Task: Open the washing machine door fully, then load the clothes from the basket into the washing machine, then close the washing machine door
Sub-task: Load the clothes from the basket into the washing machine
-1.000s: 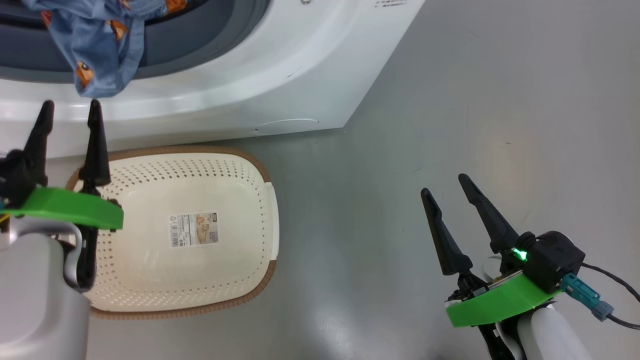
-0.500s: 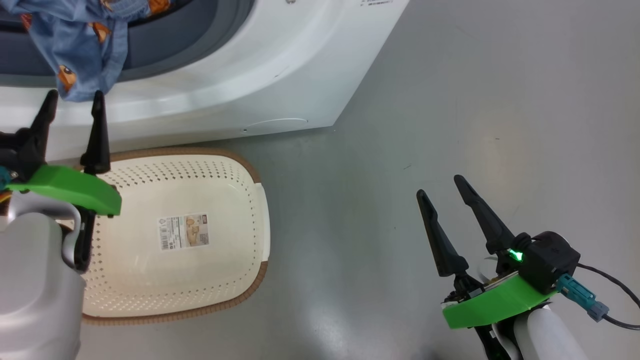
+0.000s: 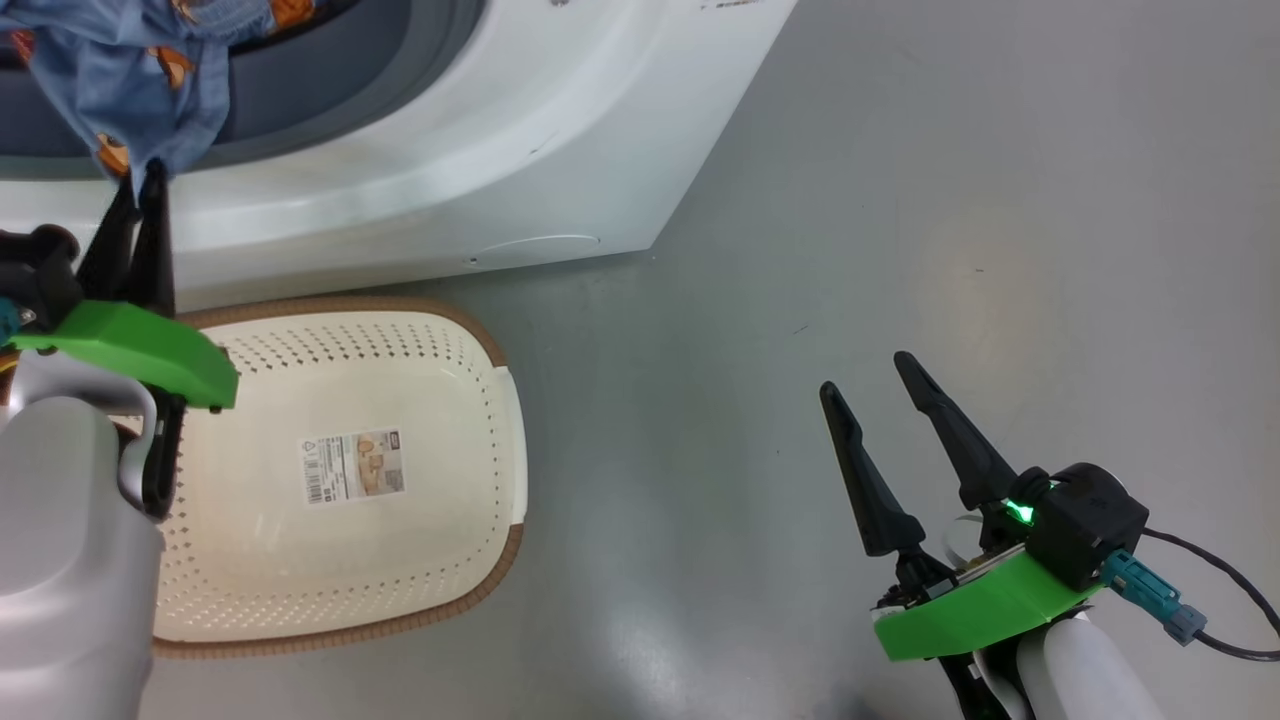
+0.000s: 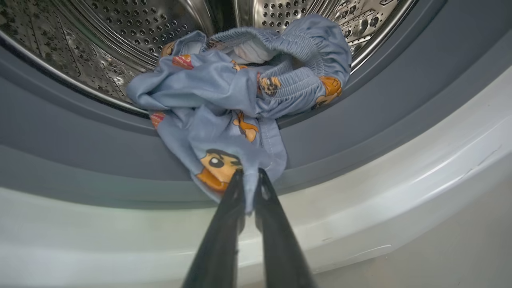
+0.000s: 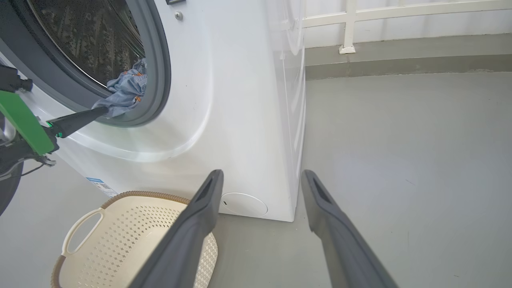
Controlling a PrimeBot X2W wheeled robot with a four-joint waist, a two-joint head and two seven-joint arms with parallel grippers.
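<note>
The left gripper [image 3: 135,190] sits at the upper left of the head view, its two fingers drawn narrow and nearly meeting at the tips. The left wrist view shows what they pinch: the lowest corner of the clothes [image 4: 224,100], a blue bundle printed with orange bears, caught between the fingertips at mid-frame. The bundle lies in the mouth of the washer [image 3: 450,130]. Part of it rests on the steel drum [image 4: 120,32] at the top of that view, and part drapes down over the grey gasket [image 4: 80,140] toward the white front panel. A strip of white fabric shows among the blue folds near the top centre.

The basket [image 3: 490,430] stands on the grey floor [image 3: 900,200] at the lower left of the head view, just below the washer's front. Its perforated bottom and paper label [image 3: 352,467] are in plain sight, and the pale left forearm [image 3: 70,560] covers its left edge.

The right gripper [image 3: 862,375] hangs at the lower right, well apart from basket and washer, with its fingers spread wide and holding nothing. In the right wrist view those fingers rise from the bottom edge on either side of the washer's lower corner and its round cap [image 5: 244,205]. The basket shows at the lower left there. At the left edge a finger of the left gripper reaches up to the clothes hanging from the opening. A white railing [image 5: 348,24] runs along the top right.
</note>
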